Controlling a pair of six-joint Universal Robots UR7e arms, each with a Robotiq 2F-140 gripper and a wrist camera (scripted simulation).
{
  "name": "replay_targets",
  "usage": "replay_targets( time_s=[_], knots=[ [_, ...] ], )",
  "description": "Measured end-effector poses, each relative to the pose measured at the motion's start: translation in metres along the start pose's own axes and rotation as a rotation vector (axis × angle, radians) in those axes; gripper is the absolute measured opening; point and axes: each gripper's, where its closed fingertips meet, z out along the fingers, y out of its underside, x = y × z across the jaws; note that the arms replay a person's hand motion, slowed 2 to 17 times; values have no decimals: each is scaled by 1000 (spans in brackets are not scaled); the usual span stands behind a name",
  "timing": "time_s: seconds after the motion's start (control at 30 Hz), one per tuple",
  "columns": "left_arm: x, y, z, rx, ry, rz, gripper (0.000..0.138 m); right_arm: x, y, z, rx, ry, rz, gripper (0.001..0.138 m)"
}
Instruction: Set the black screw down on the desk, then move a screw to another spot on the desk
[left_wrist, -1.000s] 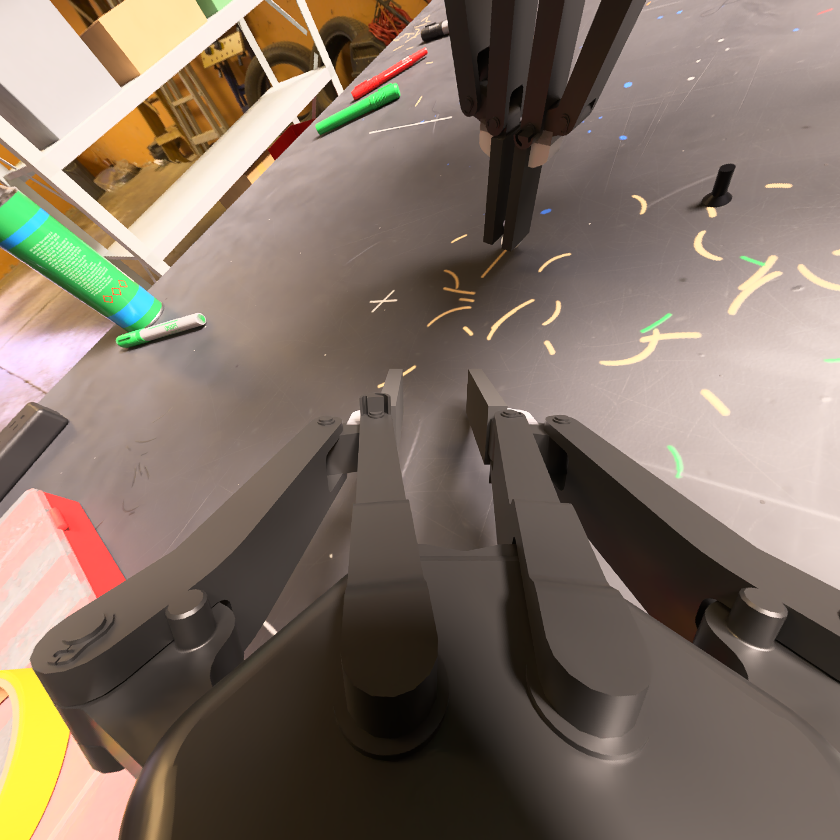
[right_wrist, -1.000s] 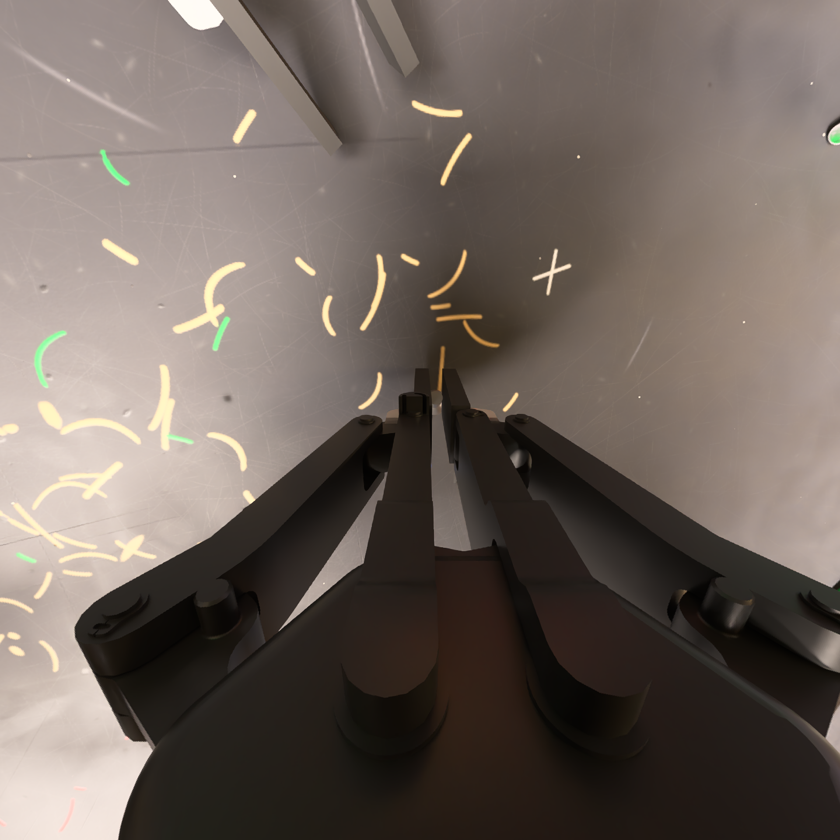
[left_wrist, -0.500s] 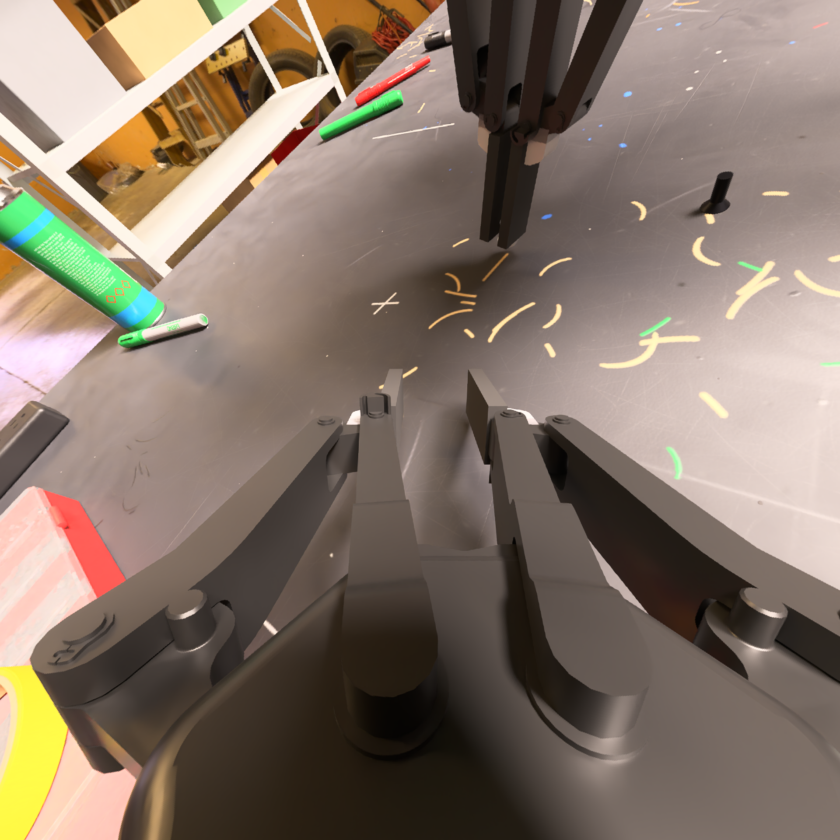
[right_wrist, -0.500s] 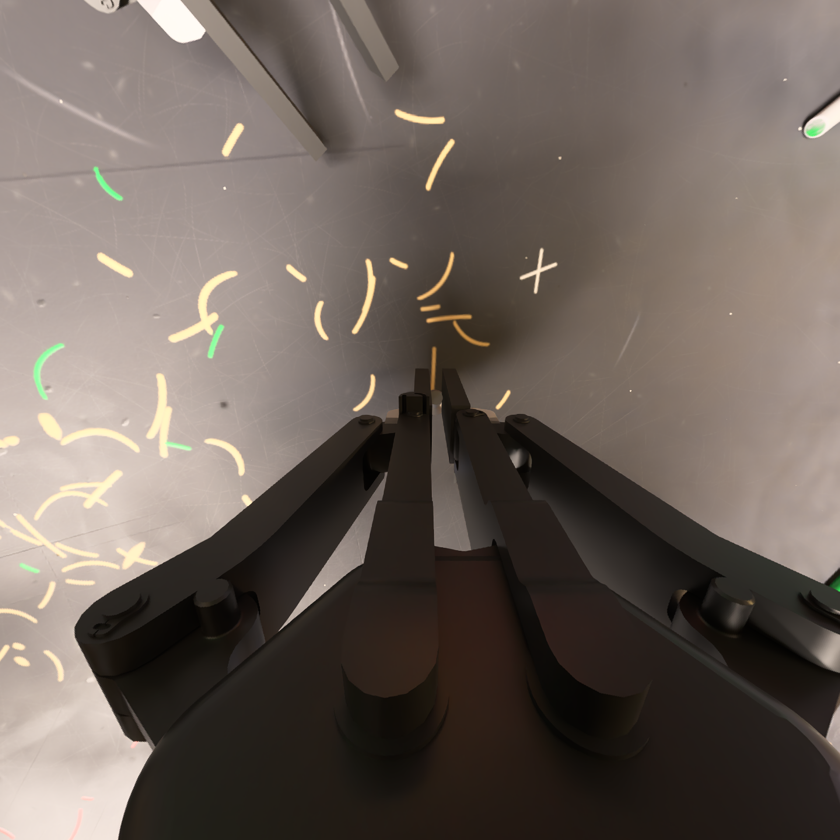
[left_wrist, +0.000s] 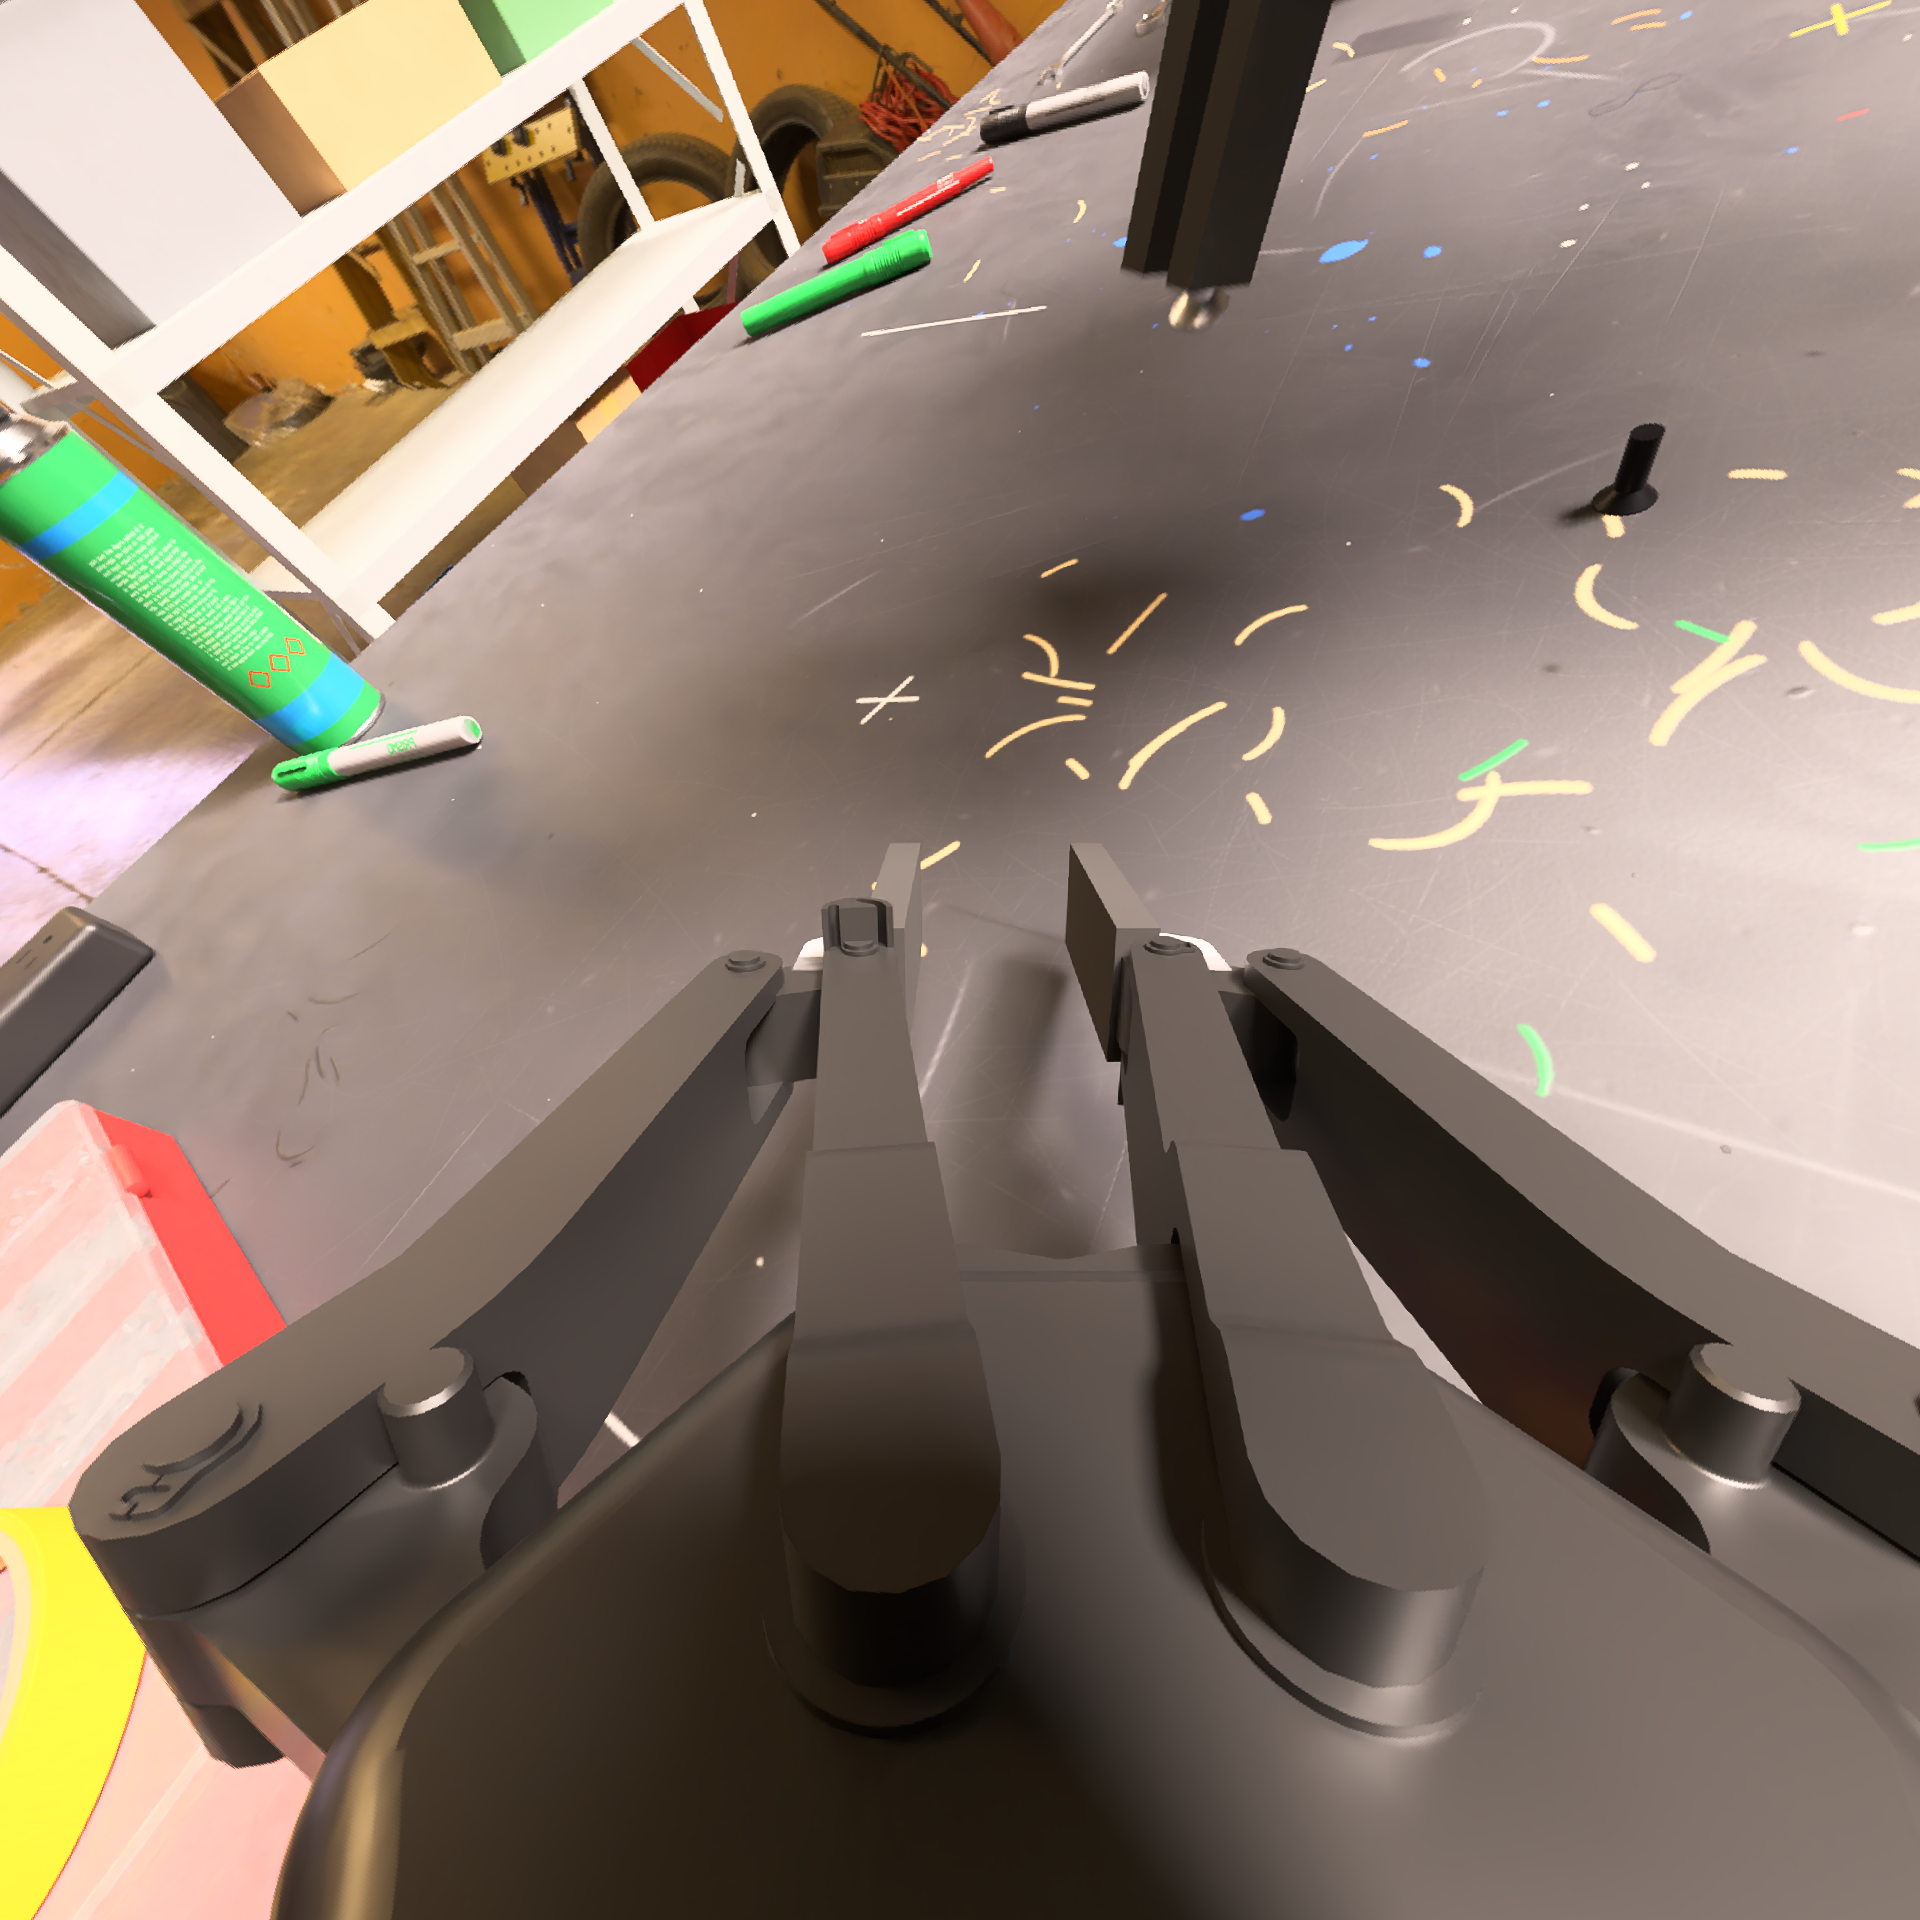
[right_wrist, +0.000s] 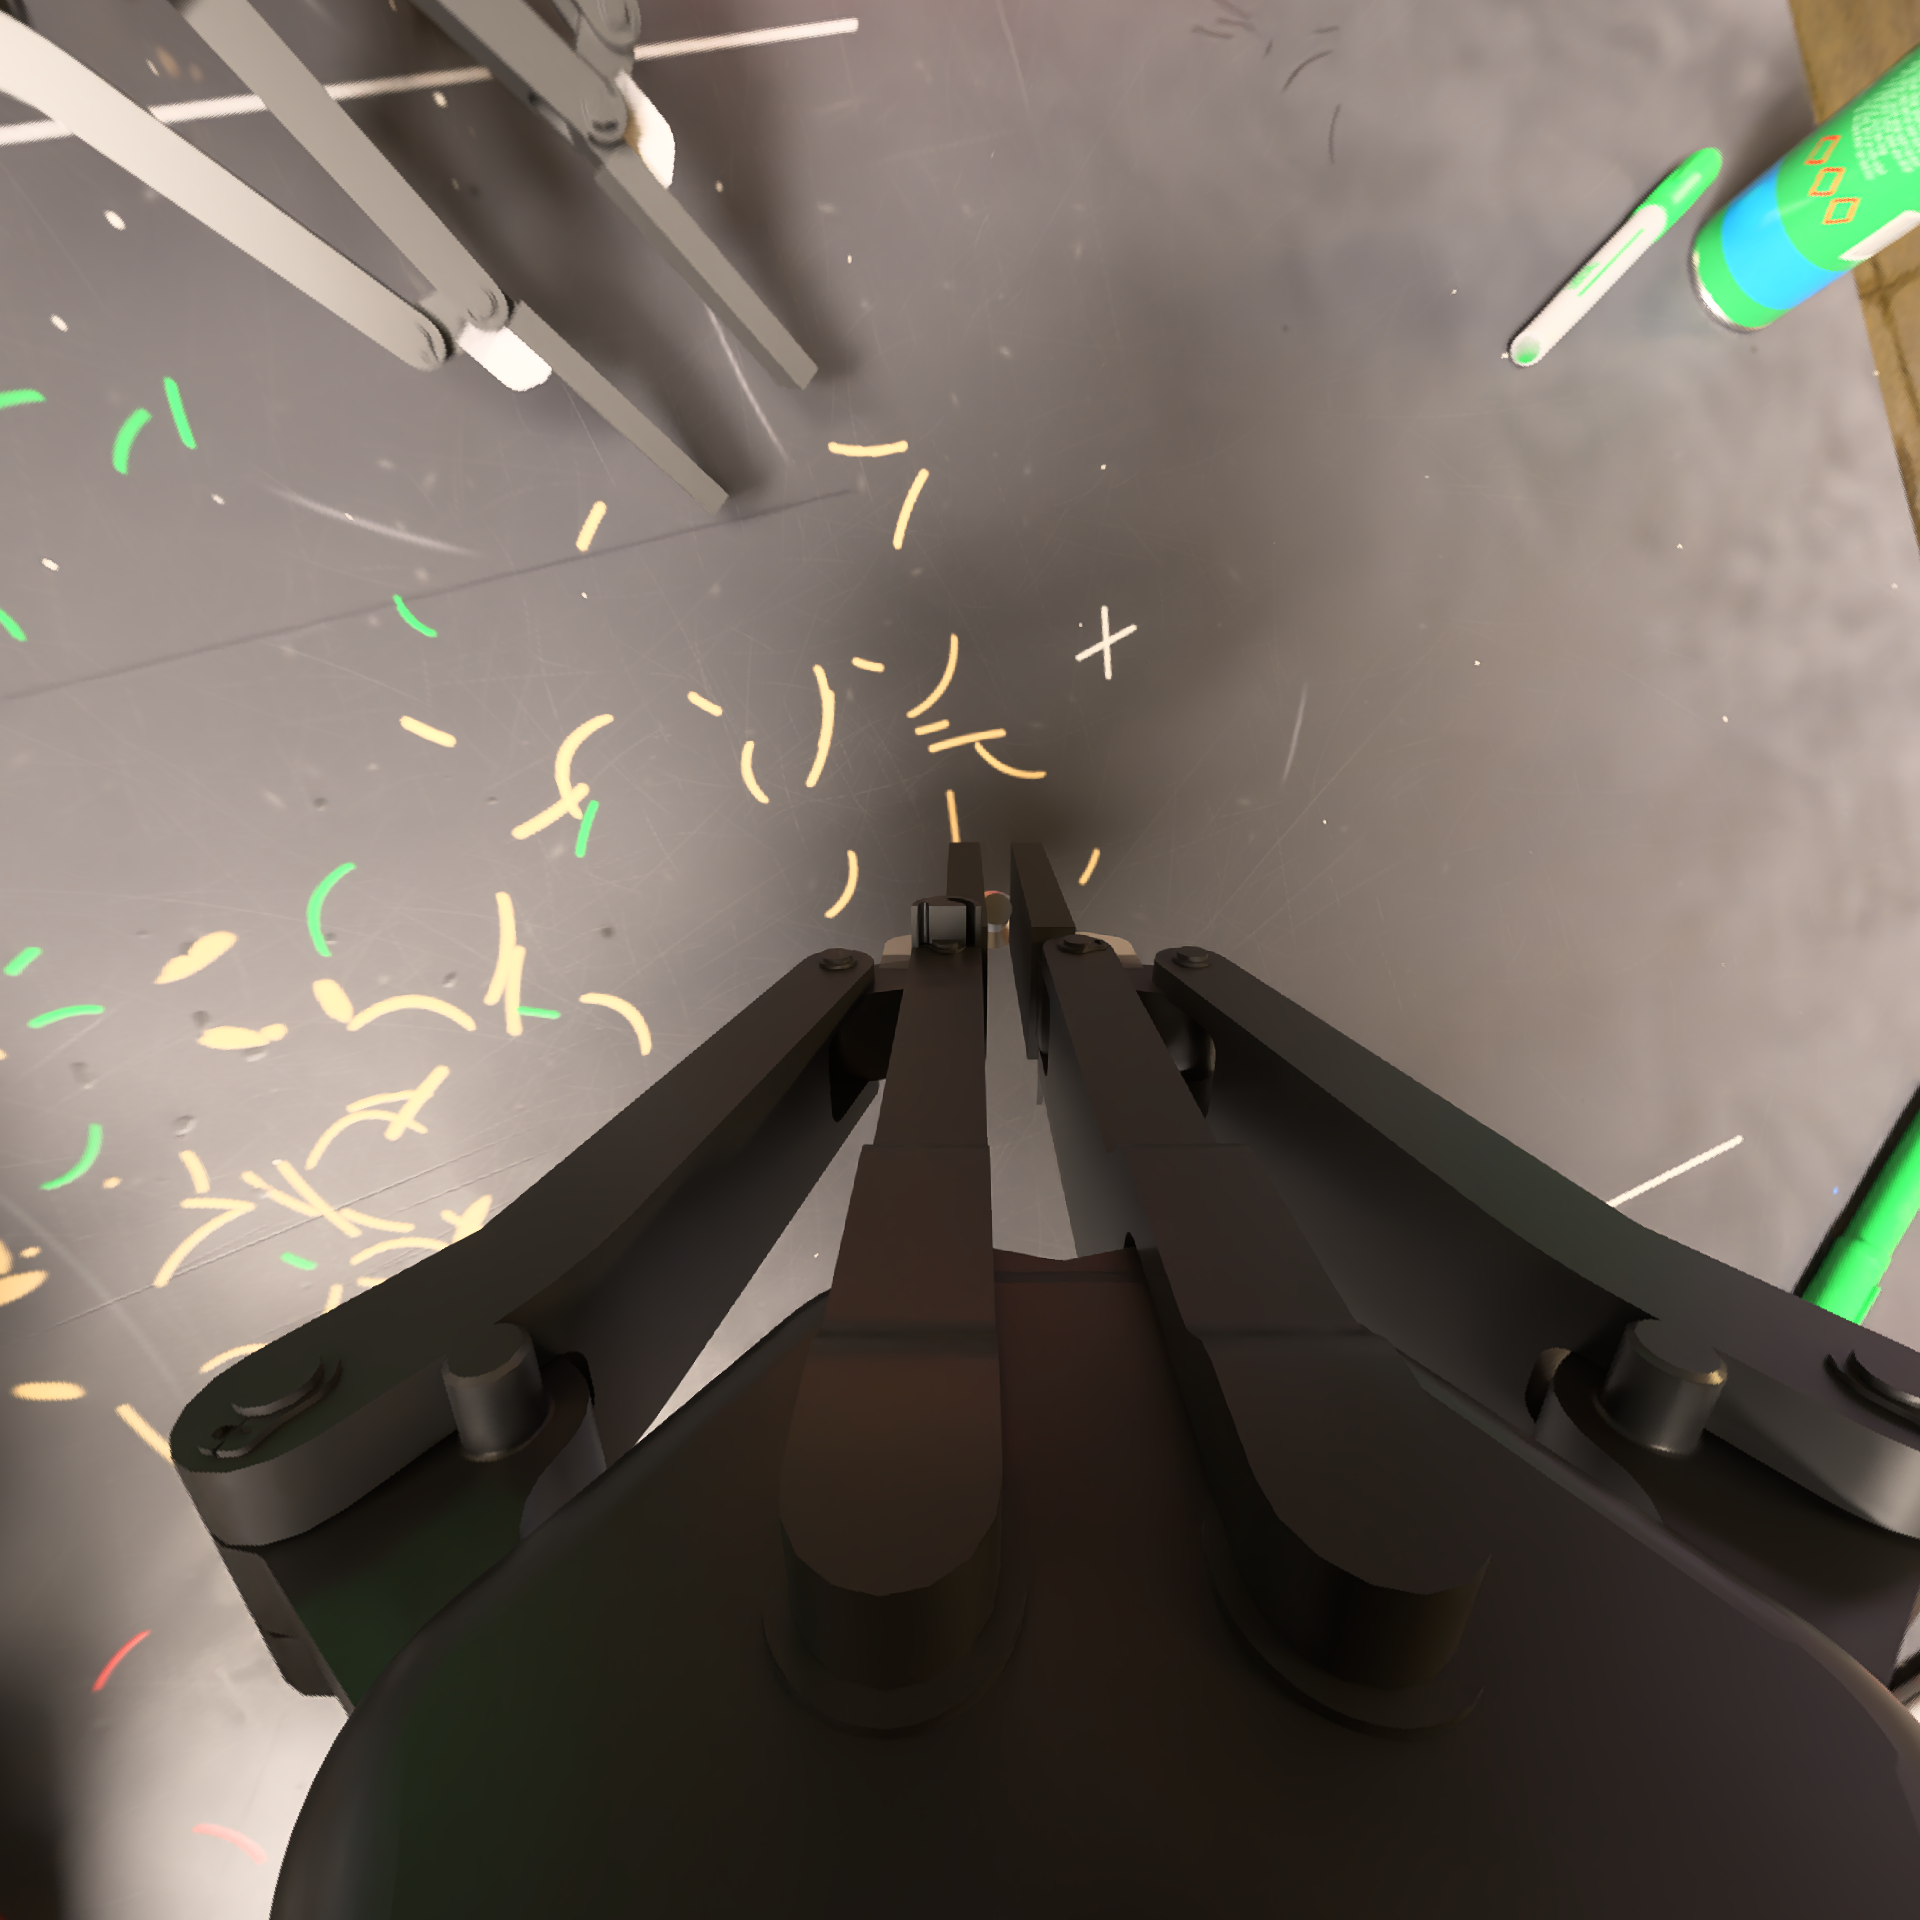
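Note:
The black screw (left_wrist: 1631, 473) stands head-down on the dark desk (left_wrist: 644, 582), far right in the left wrist view. My right gripper (left_wrist: 1195, 272) hangs well above the desk at the top of that view, shut on a silver screw (left_wrist: 1195, 308) whose head pokes out below the fingertips. In the right wrist view my right gripper (right_wrist: 995, 868) is shut, with the silver screw (right_wrist: 997, 911) just showing between the fingers. My left gripper (left_wrist: 992, 862) is open and empty, low over the desk; it also shows in the right wrist view (right_wrist: 753, 431).
A green spray can (left_wrist: 177, 592) and a green-and-white marker (left_wrist: 379, 753) lie near the desk's left edge. Green (left_wrist: 836, 283), red (left_wrist: 909, 208) and grey (left_wrist: 1060, 109) markers lie at the back. A white shelf (left_wrist: 312, 239) stands beyond. A red box (left_wrist: 104, 1247) sits bottom left.
My right gripper has risen from the desk surface, staying shut, and the silver screw now shows under its tips. My left gripper has not moved.

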Motion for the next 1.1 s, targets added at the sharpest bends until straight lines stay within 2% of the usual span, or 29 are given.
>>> replay_targets(
  time_s=[0.2,0.33,0.47,0.6,0.73,0.9,1.1],
  knots=[
    [0,0,0,0,6,-5,38,-8,6,-35,60,-54,95,8],
    [0,0,0,-1,9,-7,38,-21,15,-51,78,-131,166,8],
    [1,1,0,-4,11,-4,38,-36,26,-58,78,-213,248,8],
    [1,1,0,-6,11,3,38,-53,39,-55,58,-286,342,8],
    [2,1,0,-7,10,12,38,-68,57,-45,23,-325,429,8],
    [3,1,0,-9,4,26,38,-79,78,-26,6,-311,495,8],
    [4,1,1,-11,-2,42,38,-88,91,-10,44,-275,496,8]
  ],
)
